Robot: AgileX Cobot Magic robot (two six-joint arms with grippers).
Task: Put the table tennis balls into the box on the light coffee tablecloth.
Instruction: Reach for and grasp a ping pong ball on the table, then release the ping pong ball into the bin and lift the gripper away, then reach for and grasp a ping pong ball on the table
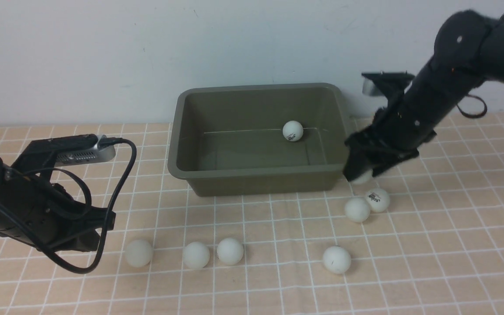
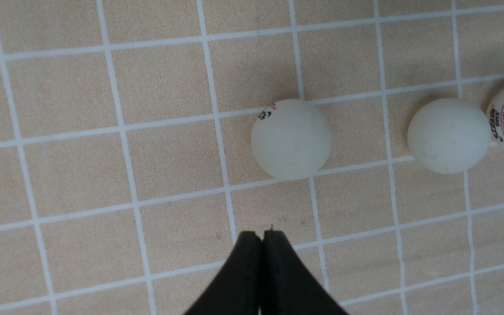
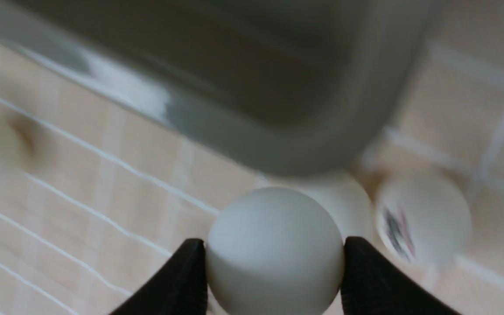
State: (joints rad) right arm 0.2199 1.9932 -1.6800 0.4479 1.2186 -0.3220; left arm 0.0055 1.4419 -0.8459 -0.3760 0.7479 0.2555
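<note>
**Surface and room.** The light coffee tablecloth (image 1: pixel 453 245) lies flat across the whole work area, and its white grid runs to the left, right and bottom edges of the front view. A plain white wall (image 1: pixel 103 52) closes the far side.

**Box.** The box (image 1: pixel 252 177) stands open side up on the cloth at centre rear, its far rim close to the wall. The ball in the box (image 1: pixel 292 131) rests on the box floor by the far side, right of centre.

**Right gripper.** The right gripper (image 1: pixel 360 173) sits low at the box's near right corner, just outside the rim. Its jaws pinch the held ball (image 3: pixel 274 249) from two sides. This ball does not touch the cloth.

**Left gripper.** The left gripper (image 2: pixel 261 234) hangs low over the cloth at the left, jaws pressed together with nothing between them. The leftmost ball (image 1: pixel 138 253) lies just ahead of its tips. A black cable (image 1: pixel 120 183) loops beside the arm.

**Loose balls.**
- The logo ball (image 1: pixel 378 200) and its neighbour ball (image 1: pixel 357 209) touch each other just in front of the right gripper.
- The single ball (image 1: pixel 336 259) lies nearer the front.
- The middle pair (image 1: pixel 196 254) lies side by side, right of the leftmost ball.

**Open room.** A band of open cloth runs between the box's near wall and the front row of balls. More open cloth extends to the right of the right arm.
</note>
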